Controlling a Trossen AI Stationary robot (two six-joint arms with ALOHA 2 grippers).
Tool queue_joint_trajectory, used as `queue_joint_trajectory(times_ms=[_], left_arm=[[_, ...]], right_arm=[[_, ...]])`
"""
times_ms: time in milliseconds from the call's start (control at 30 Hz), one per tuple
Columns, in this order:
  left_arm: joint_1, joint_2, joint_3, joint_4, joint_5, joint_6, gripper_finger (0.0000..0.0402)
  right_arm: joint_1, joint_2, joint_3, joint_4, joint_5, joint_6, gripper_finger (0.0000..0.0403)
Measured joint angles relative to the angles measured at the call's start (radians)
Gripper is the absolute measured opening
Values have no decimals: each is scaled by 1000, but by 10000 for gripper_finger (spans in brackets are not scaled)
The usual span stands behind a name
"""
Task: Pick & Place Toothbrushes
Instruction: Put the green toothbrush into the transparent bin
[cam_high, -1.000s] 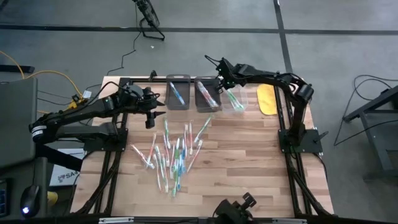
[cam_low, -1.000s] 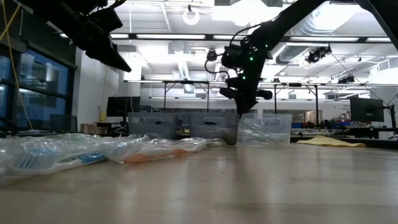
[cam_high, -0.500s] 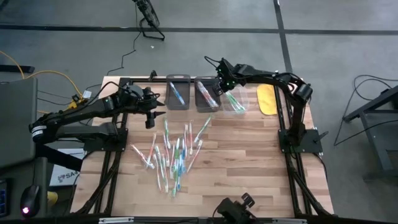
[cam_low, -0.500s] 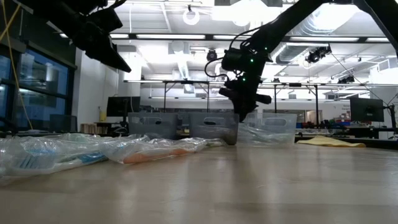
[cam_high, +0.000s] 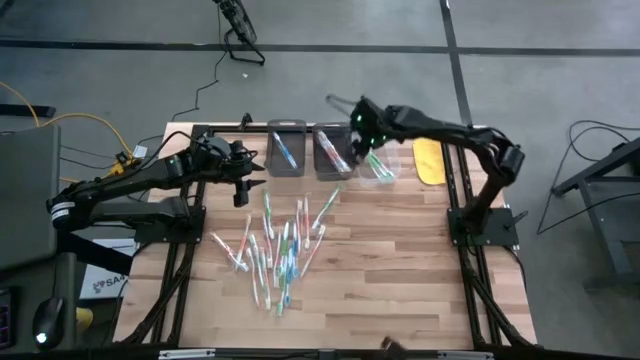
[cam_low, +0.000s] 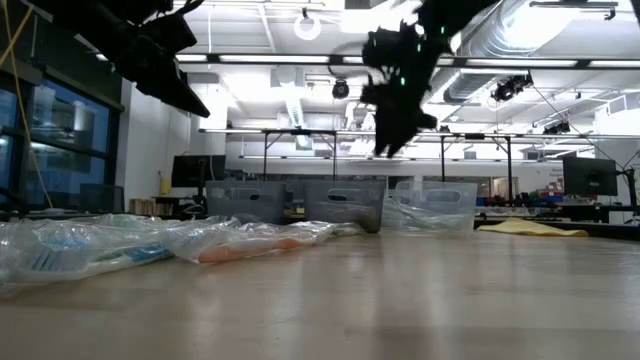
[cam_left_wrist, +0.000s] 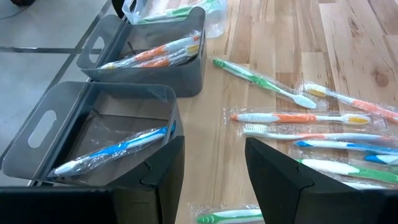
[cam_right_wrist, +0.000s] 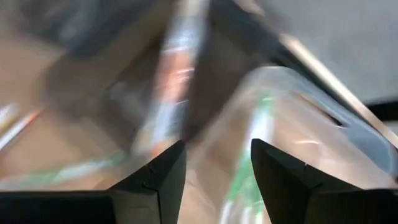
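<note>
Several wrapped toothbrushes (cam_high: 282, 245) with white, green, blue and orange handles lie loose on the wooden table's middle. At the far edge stand two grey bins and a clear bin (cam_high: 380, 162). The left grey bin (cam_left_wrist: 93, 134) holds a blue toothbrush (cam_left_wrist: 115, 149). The second grey bin (cam_left_wrist: 155, 62) holds orange ones. A green toothbrush (cam_high: 377, 163) lies in the clear bin. My right gripper (cam_high: 362, 135) hangs open and empty above the clear bin. My left gripper (cam_left_wrist: 214, 146) is open and empty, above the table just near of the left grey bin.
A yellow flat object (cam_high: 430, 160) lies right of the clear bin. The bare near right part of the table (cam_high: 400, 280) is free room. Dark arm frames stand along the table's left and right edges.
My right gripper has risen from down at the clear bin to well above it and has shifted slightly toward the near edge. The green toothbrush stays lying in the clear bin.
</note>
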Motion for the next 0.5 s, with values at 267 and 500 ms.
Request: queue_joint_trajectory(times_ms=[267, 500], left_arm=[[0, 0, 0, 1, 0, 0, 163], [0, 0, 0, 4, 2, 0, 163]], right_arm=[[245, 22, -2, -1, -2, -342, 165], [381, 118, -2, 52, 2, -665, 162]])
